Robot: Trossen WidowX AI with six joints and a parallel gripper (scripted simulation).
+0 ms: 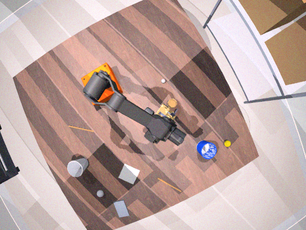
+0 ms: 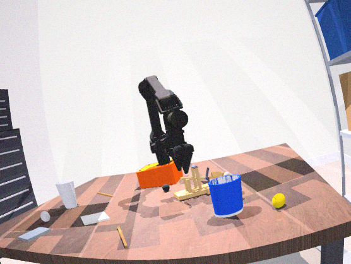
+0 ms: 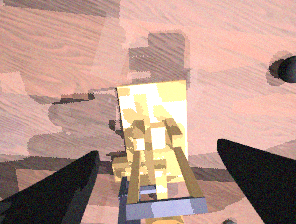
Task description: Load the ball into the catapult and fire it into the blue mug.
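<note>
The wooden catapult (image 1: 164, 109) (image 2: 192, 192) (image 3: 172, 92) stands on the table in front of the orange base. Its round cup (image 1: 172, 103) (image 2: 217, 174) looks empty. My gripper (image 2: 182, 172) (image 3: 158, 150) is open and empty, above the catapult; in the top view the arm hides the fingers. The blue mug (image 1: 207, 149) (image 2: 226, 197) stands upright at the right. A small white ball (image 1: 163, 81) (image 2: 226, 174) lies behind the catapult. A yellow ball (image 1: 227, 143) (image 2: 278, 201) lies beside the mug. A black ball (image 2: 165, 188) (image 3: 289, 69) lies near the base. Which ball is meant cannot be told.
A white cup (image 1: 75, 168) (image 2: 67, 194) stands at the left. A pale ball (image 1: 100, 193) (image 2: 45, 216), a white block (image 1: 129, 174) (image 2: 93, 218), a blue-grey block (image 1: 121, 208) (image 2: 35, 234) and two thin orange sticks (image 1: 81, 128) (image 1: 169, 185) lie on that side and the front.
</note>
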